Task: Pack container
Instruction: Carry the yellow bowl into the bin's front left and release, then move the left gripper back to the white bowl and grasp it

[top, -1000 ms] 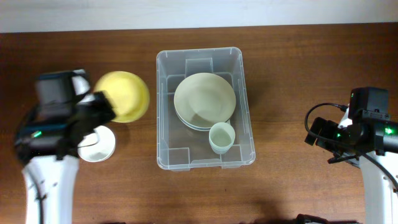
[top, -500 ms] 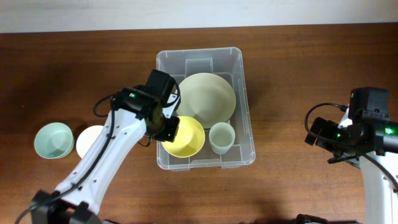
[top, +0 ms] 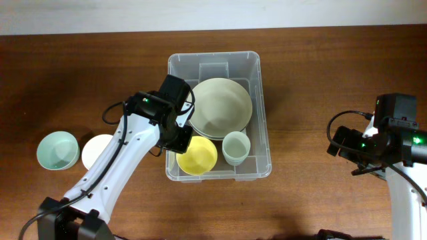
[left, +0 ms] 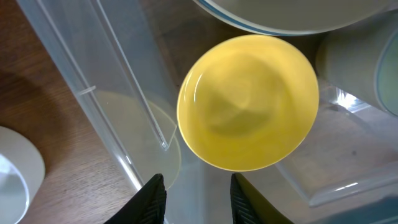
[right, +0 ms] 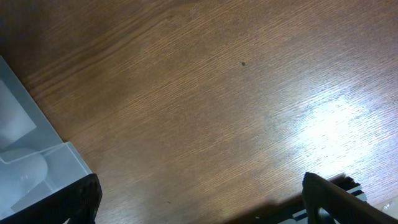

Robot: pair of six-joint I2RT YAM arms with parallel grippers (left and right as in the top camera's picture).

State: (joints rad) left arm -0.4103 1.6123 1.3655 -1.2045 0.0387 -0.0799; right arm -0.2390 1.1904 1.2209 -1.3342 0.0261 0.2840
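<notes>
The clear plastic container (top: 213, 56) stands mid-table. It holds stacked pale green plates (top: 219, 107), a pale green cup (top: 235, 147) and a yellow bowl (top: 197, 156) at its front left. My left gripper (top: 175, 137) hovers over the container's left wall, open and empty. In the left wrist view its fingers (left: 198, 199) are apart, just short of the yellow bowl (left: 249, 102), which lies on the container floor beside the wall (left: 118, 118). My right gripper (top: 347, 150) is open and empty over bare table at the right, and is also seen in the right wrist view (right: 199, 199).
A mint bowl (top: 56, 149) and a white bowl (top: 95, 151) sit side by side on the table at the left. The white bowl's edge shows in the left wrist view (left: 15, 180). A container corner (right: 31, 162) shows in the right wrist view.
The left arm carried the yellow bowl from the table's left side into the container and let it go; the bowl now rests on the floor. The right arm has not moved.
</notes>
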